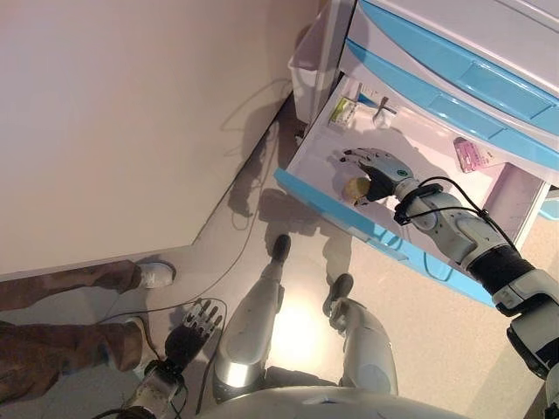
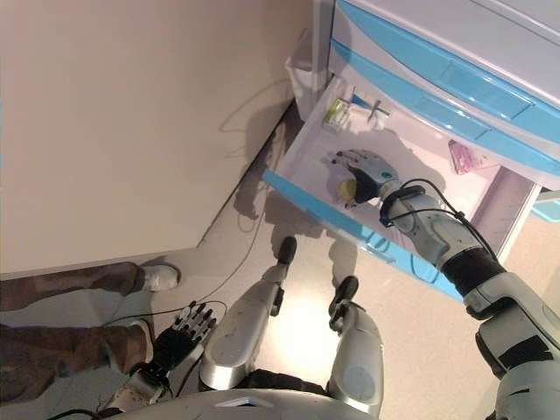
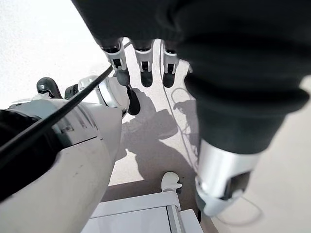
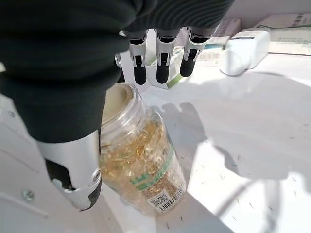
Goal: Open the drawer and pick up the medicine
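Pale floor and a big beige wall fill most of the scene, with a white-and-blue cabinet on the robot's right whose drawer is already pulled out. Inside it the right hand hovers over a clear bottle of golden capsules standing upright near the drawer's front edge; fingers look straight and relaxed, thumb down beside the bottle, not closed on it yet. My guess is that bottle is the medicine: rigid, smooth plastic, probably light but slippery and prone to rolling, so wrapping round the middle of the body seems safer than pinching the neck. Small boxes sit at the drawer's back, a pink packet off to the side. Left hand hangs low by the floor, fingers loose, holding nothing. Someone's shoes show nearby.
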Available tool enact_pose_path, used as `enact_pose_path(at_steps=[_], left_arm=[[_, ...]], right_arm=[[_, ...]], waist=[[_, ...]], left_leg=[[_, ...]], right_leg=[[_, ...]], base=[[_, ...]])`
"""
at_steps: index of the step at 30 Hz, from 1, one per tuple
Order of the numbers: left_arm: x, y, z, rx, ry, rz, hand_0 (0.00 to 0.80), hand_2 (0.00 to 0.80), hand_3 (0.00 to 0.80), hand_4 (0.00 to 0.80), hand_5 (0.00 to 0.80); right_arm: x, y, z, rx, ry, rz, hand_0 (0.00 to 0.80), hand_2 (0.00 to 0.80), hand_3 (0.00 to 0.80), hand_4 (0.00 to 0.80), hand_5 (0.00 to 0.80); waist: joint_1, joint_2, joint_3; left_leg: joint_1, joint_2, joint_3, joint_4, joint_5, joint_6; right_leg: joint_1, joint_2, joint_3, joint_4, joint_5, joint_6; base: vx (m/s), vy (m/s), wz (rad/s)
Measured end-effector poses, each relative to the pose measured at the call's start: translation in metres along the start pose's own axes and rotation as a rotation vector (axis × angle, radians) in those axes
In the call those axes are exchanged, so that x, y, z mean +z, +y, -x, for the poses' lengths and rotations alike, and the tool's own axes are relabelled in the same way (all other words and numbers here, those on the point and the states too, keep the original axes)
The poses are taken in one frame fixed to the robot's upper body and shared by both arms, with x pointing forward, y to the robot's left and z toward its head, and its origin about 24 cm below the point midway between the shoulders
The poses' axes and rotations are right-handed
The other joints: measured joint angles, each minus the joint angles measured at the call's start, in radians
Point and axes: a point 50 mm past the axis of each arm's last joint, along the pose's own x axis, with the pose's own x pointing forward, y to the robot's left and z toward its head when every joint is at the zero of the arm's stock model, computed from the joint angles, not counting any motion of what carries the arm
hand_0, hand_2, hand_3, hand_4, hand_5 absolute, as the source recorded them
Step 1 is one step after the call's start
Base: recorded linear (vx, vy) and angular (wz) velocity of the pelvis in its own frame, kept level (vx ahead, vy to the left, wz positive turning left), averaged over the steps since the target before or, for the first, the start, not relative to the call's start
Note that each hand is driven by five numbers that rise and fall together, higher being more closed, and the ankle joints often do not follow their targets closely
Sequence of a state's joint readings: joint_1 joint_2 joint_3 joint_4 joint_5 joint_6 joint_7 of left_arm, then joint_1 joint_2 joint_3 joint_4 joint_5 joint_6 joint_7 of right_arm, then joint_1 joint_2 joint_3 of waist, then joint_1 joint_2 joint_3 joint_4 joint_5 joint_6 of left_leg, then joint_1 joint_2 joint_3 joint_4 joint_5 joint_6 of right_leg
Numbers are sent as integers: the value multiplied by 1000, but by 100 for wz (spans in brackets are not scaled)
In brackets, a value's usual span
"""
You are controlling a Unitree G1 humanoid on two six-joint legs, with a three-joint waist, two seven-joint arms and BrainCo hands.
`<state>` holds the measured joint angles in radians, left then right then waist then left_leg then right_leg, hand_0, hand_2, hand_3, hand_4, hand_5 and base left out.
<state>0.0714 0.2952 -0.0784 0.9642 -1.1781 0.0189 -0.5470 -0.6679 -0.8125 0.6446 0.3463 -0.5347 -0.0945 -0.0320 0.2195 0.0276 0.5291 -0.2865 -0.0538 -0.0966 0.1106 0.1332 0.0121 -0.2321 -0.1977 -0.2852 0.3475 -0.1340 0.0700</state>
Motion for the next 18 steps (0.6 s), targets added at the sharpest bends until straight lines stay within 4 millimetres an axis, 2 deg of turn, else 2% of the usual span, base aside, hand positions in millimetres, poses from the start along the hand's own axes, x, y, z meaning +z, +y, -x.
enact_pose_path(at_steps=[7, 18], left_arm=[[0, 0, 0, 1, 0, 0, 0, 0, 0, 0, 0], [1, 0, 0, 0, -1, -2, 0, 0, 0, 0, 0]], right_arm=[[-1, 4, 0, 63, 5, 2, 0, 0, 0, 0, 0], [-8, 21, 0, 165, 50, 24, 0, 0, 0, 0, 0]], waist=[[1, 0, 0], [6, 0, 0]], left_leg=[[0, 0, 0, -3, 0, 0], [10, 0, -4, -12, 3, -1]], right_leg=[[0, 0, -1, -2, 0, 0], [14, 3, -8, -15, 0, 0]], base=[[0, 0, 0], [0, 0, 0]])
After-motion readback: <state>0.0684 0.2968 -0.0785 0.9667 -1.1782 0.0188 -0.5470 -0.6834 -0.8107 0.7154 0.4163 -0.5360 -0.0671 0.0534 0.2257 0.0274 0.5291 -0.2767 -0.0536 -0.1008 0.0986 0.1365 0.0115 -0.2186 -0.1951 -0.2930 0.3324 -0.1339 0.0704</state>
